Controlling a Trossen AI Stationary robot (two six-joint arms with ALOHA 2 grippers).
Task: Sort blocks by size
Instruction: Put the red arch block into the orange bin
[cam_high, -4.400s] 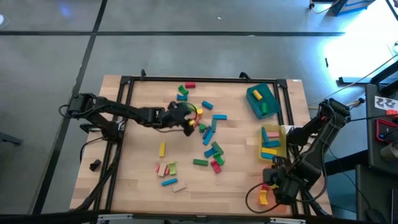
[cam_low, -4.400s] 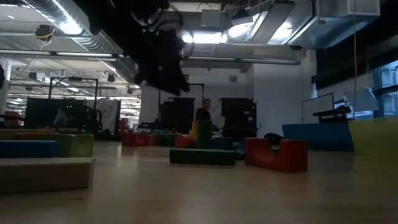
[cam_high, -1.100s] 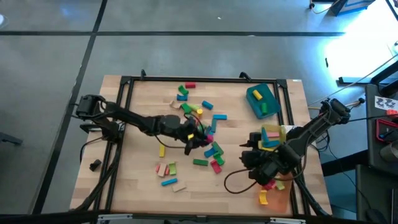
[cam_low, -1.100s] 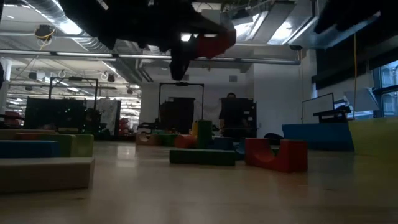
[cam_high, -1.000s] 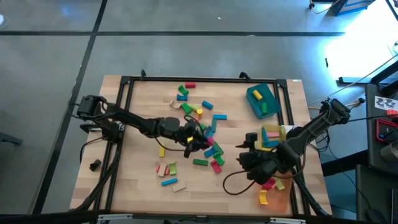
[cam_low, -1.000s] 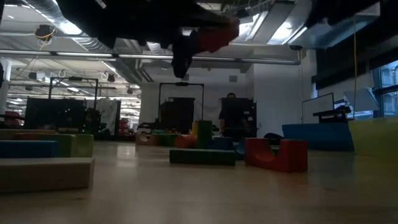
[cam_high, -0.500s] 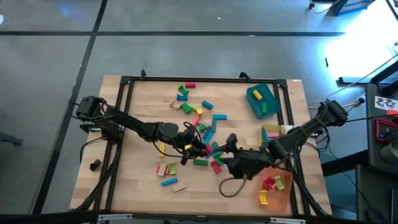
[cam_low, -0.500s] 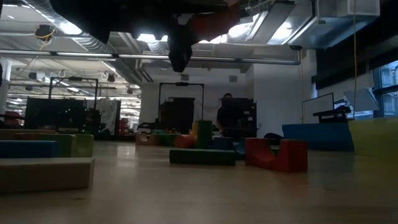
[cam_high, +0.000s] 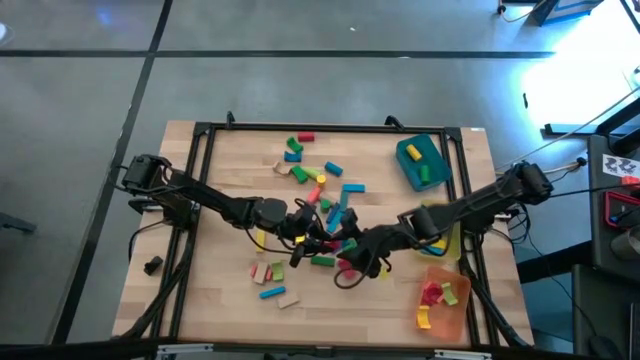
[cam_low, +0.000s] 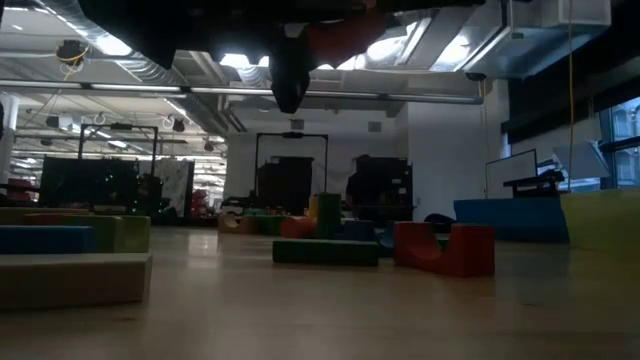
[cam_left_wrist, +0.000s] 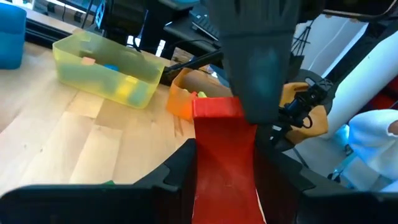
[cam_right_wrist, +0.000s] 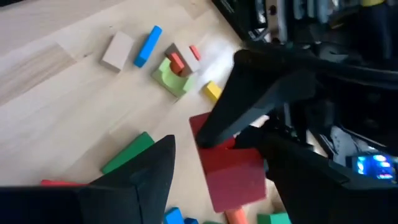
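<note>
High view | I judge the sorting partly done: some blocks lie in the three trays, many blocks (cam_high: 322, 176) remain loose on the worktop around both grippers | left gripper (cam_left_wrist: 224, 155) pinches a red block (cam_left_wrist: 221, 162) | right gripper (cam_right_wrist: 214, 165) spread wide around that block.

Blocks (cam_high: 322, 215): small wooden pieces in green, blue, red, pink, yellow and plain wood, scattered loose across the centre of the high view. One red block (cam_left_wrist: 224, 163) is raised off the surface, seen lengthwise at lower centre of the left wrist view.
</note>
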